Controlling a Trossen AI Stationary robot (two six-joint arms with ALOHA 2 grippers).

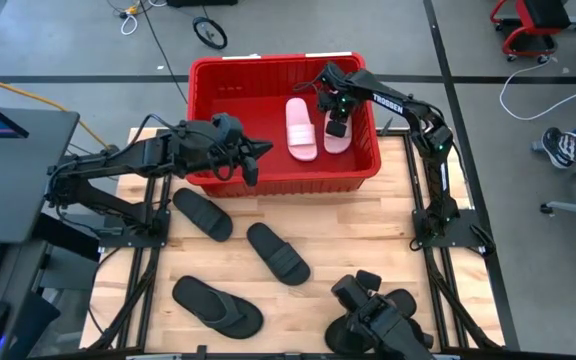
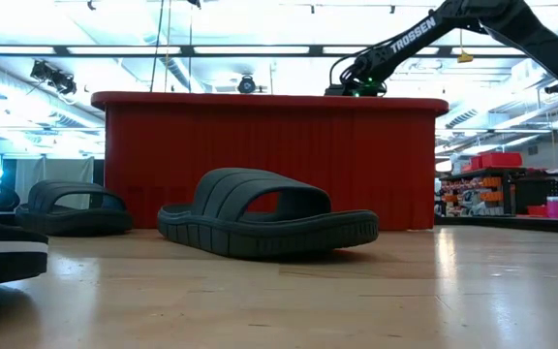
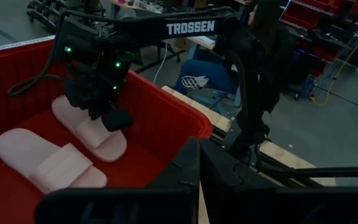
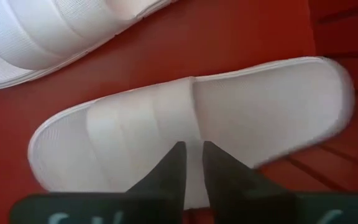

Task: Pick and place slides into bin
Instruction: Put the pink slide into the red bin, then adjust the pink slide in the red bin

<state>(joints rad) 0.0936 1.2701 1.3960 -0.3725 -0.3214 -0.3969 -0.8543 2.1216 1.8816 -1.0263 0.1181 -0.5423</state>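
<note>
Nearest on the worktop [image 1: 368,230], a black flip-flop [image 1: 218,305] lies flat. Just beyond it are a black slide [image 1: 278,253] and a second black slide [image 1: 203,215]. All three rest sole-down and apart from one another, so each could likely be picked up without disturbing the rest.

Behind them stands the red bin [image 1: 268,182], set across the far edge where both arms can reach it. The left claw [image 1: 251,165] hangs over the bin's near wall towards its left end. Its fingers are drawn together on nothing, and it appears to be waiting its turn.

Inside the bin, a pink slide [image 1: 301,130] lies strap-up on the floor. Beside it, close to the right wall, is a second pink slide [image 1: 339,144]. The right claw [image 1: 336,122] reaches down into the bin from the far right and sits directly on this second slide, its fingers narrowed to a slim gap over the shoe's middle. The wrist view shows nothing caught between them, and the slide lies flat on the red floor. That suggests the shoe has been set down rather than being carried, though a light pinch cannot be ruled out.

Two of the sandals in sight are therefore in the bin, and the others wait outside it. Past the worktop, a person's shoe [image 1: 568,148] shows beside a chair base.
</note>
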